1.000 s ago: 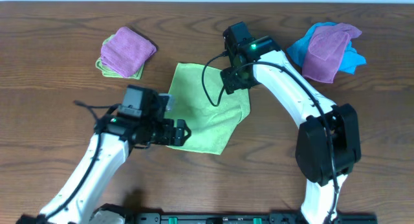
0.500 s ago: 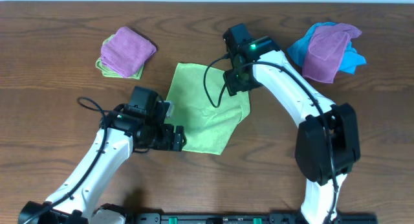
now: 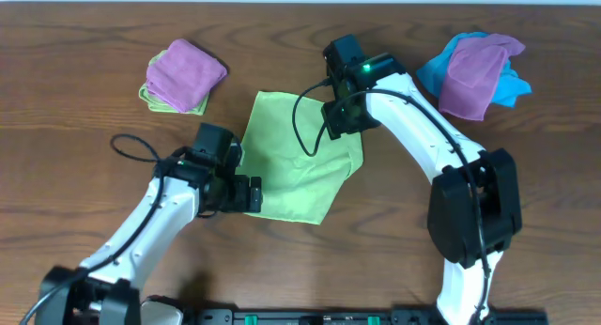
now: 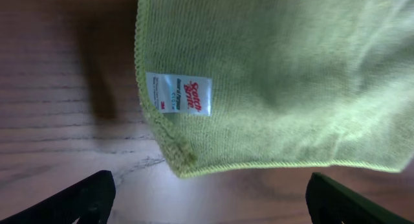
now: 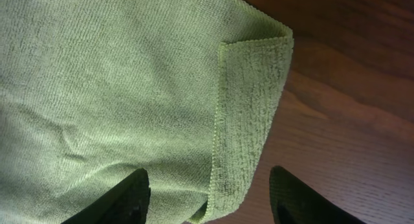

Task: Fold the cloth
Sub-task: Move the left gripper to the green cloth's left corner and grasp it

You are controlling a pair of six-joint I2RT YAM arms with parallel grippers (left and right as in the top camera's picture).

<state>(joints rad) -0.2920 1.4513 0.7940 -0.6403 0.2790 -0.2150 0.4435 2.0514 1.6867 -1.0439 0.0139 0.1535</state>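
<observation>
The lime-green cloth [image 3: 296, 165] lies flat in the table's middle. In the left wrist view its corner with the white tag [image 4: 179, 93] lies just ahead of my open left gripper [image 4: 207, 201], which sits over bare wood beside the cloth's left edge [image 3: 246, 193]. My right gripper [image 3: 340, 118] is open over the cloth's upper right corner. In the right wrist view a folded-over strip of the cloth [image 5: 249, 114] lies between its fingers [image 5: 208, 201]. Neither gripper holds anything.
A purple cloth [image 3: 185, 69] lies on a green one at the back left. A purple cloth [image 3: 474, 73] lies on a bright blue cloth [image 3: 435, 73] at the back right. Brown wooden table [image 3: 84, 137] all round.
My left gripper has drawn back to the left and down, from over the cloth's lower left corner to beside its left edge. The right arm has barely moved.
</observation>
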